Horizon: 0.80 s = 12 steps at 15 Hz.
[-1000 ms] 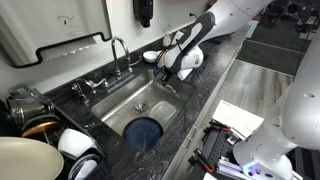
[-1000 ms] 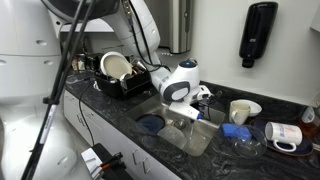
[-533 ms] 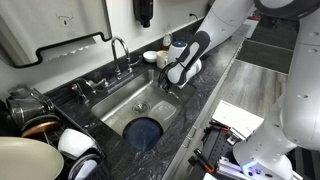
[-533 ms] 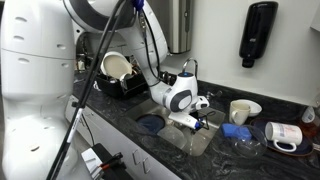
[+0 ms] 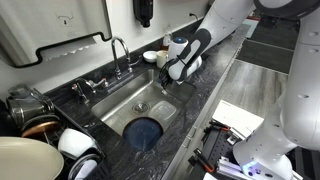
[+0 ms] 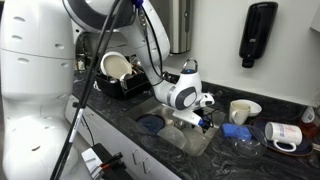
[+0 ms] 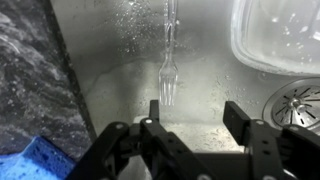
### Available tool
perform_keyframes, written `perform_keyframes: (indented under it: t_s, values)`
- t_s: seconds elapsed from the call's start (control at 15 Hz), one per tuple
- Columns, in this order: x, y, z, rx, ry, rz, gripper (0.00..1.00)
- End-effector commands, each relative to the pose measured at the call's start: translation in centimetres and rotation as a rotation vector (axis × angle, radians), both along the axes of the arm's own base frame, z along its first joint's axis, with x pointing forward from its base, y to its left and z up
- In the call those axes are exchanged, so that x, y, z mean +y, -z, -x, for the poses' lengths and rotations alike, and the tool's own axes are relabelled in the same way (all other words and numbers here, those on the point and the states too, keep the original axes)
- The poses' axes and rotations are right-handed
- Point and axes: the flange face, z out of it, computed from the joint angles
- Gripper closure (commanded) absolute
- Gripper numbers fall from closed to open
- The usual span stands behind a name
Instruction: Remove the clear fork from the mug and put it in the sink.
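Wrist view: the clear fork (image 7: 167, 70) is seen in the sink (image 7: 110, 90), just ahead of the spread, empty fingers (image 7: 155, 115), its long axis pointed straight away, tines nearest.

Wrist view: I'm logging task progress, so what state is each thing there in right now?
clear fork: lying in the sink, tines toward the gripper, not gripped.
gripper: open, empty.
sink: wet, droplets on the steel.
drain: uncovered, strainer showing.
clear container: sitting in the sink.
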Motion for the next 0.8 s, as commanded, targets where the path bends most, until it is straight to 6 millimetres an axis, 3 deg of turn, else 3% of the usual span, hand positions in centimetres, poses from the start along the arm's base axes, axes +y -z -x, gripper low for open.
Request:
perform_keyframes:
  t_s: [0.0, 0.73]
  values:
    - [-0.9, -4.3, 0.2, -0.024, -0.056, 0.000, 0.02]
    - [-3.1, -14.1, 2.2, 0.257, -0.268, -0.056, 0.00]
